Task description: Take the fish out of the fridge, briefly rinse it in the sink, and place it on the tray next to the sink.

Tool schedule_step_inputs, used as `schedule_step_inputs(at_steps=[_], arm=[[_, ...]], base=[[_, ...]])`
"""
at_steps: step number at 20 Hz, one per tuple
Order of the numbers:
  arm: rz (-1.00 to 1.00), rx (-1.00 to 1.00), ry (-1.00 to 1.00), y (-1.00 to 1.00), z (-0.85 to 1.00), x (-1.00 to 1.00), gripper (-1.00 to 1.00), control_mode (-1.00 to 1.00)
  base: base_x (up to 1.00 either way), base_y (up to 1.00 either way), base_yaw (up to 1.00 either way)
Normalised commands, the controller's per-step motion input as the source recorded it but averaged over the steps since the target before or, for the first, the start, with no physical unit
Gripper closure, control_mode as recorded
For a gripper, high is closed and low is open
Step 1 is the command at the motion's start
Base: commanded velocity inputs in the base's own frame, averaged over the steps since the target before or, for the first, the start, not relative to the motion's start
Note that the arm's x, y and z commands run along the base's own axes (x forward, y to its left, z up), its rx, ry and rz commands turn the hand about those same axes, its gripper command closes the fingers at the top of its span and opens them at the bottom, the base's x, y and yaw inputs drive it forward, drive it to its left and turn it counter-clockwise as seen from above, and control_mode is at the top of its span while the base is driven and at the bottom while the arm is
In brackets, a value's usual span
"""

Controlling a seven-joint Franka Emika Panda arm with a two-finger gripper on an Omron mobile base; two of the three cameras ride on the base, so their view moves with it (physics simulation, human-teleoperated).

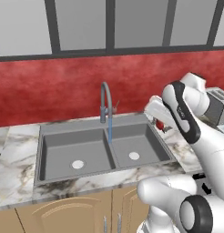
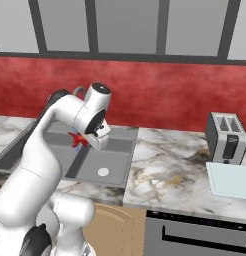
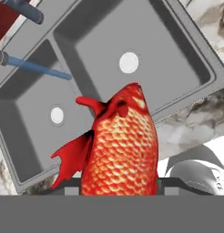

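My gripper (image 2: 85, 140) is shut on the red-orange fish (image 3: 124, 145), which hangs in the air over the right basin of the dark grey sink (image 1: 59, 154). In the hand view the fish points down toward the basin's round drain (image 3: 129, 62). A thin blue stream of water (image 1: 109, 129) runs from the arched grey faucet (image 1: 104, 101) at the divider between the basins. A pale tray (image 2: 229, 181) lies on the counter to the right of the sink. The fridge is out of view.
A silver toaster (image 2: 225, 137) stands behind the tray at the red wall. Marble counter (image 2: 165, 165) stretches between sink and tray. My own white arm (image 1: 186, 113) is to the right of the sink's right rim in the left base view. Wooden cabinet doors (image 1: 86, 214) sit below.
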Motion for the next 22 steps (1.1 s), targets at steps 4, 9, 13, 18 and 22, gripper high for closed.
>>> schedule_step_inputs(at_steps=[4,9,13,18,22], arm=[[0.26,0.09,-0.03,0.32,-0.54,0.35,1.0,-1.0],[0.23,0.18,-0.13,0.01,-0.15,0.27,1.0,-1.0],[0.25,0.11,-0.05,0.0,-0.23,0.38,1.0,-1.0],[0.19,-0.06,0.14,0.0,-0.29,0.17,1.0,-1.0],[0.24,0.0,0.04,0.0,-0.21,0.11,1.0,-1.0]], base=[[0.0,0.0,0.0],[0.0,0.0,0.0],[0.0,0.0,0.0],[0.0,0.0,0.0],[0.0,0.0,0.0]])
